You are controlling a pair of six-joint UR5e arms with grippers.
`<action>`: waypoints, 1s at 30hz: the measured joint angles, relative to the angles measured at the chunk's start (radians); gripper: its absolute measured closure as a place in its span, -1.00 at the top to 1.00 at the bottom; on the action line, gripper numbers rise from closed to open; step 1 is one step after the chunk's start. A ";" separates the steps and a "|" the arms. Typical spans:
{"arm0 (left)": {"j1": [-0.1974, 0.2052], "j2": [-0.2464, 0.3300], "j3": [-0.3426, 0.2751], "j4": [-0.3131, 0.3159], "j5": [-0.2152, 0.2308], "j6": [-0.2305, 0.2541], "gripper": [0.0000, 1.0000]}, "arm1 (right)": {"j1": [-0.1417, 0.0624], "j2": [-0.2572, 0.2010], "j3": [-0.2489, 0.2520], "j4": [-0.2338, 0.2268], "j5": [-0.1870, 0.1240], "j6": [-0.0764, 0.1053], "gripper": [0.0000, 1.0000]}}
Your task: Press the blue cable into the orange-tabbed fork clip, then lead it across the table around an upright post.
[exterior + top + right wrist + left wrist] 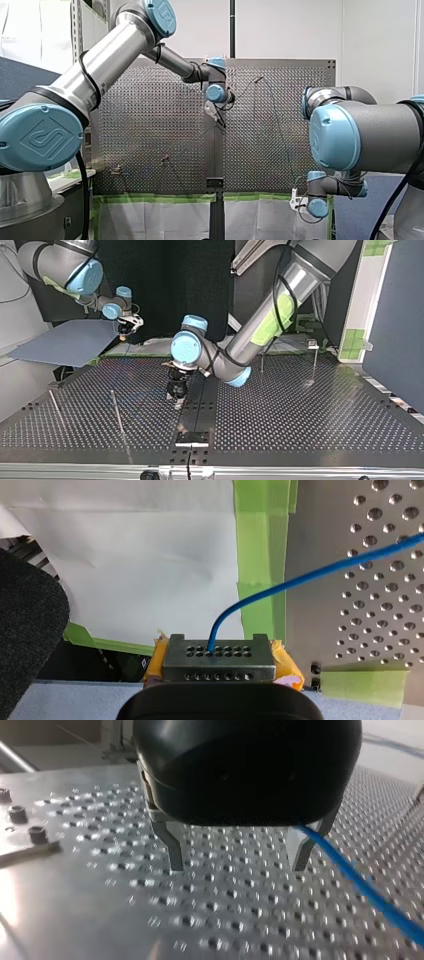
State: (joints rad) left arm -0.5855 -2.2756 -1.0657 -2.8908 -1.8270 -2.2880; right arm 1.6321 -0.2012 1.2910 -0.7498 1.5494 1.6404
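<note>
Over the middle of the tabletop (75,920), my left pincer (238,867) hangs low, its fingers (175,850) spread and pinching nothing. The cable (360,880) passes just beside one finger and runs off to the right. At the near right, off the tabletop's edge, my right pincer (220,660) is pressed together on the cable's end. I cannot pick out the clip, so the pressing-in step seems to be in hand. Next, the left pincer should close on the cable and carry it to the clip.

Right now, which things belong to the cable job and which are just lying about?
Job: thin blue cable; my right gripper, shut on it; my left gripper, open; upright metal post.
Lying about: green tape strips; white paper sheet; flat grey board.
</note>
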 joint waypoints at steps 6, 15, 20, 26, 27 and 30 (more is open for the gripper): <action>-0.013 0.000 0.000 -0.051 -0.051 0.052 1.00 | -0.007 0.001 0.000 0.003 0.000 0.028 -1.00; -0.026 -0.001 -0.001 -0.124 -0.123 0.124 1.00 | -0.011 0.001 0.000 0.000 0.000 0.058 -1.00; -0.019 -0.001 -0.022 -0.168 -0.168 0.169 1.00 | -0.015 0.001 -0.001 -0.003 0.000 0.066 -1.00; -0.002 -0.001 -0.064 -0.209 -0.205 0.216 1.00 | -0.016 0.001 -0.002 -0.003 -0.001 0.068 -1.00; 0.001 -0.001 -0.071 -0.210 -0.208 0.223 1.00 | -0.016 0.001 -0.002 -0.003 -0.001 0.068 -1.00; 0.012 -0.001 -0.097 -0.200 -0.215 0.249 1.00 | -0.016 0.002 -0.002 -0.004 -0.001 0.069 -1.00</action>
State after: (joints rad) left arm -0.5736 -2.2768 -1.1626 -3.0912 -2.0416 -2.0388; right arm 1.6161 -0.1994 1.2890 -0.7534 1.5479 1.7091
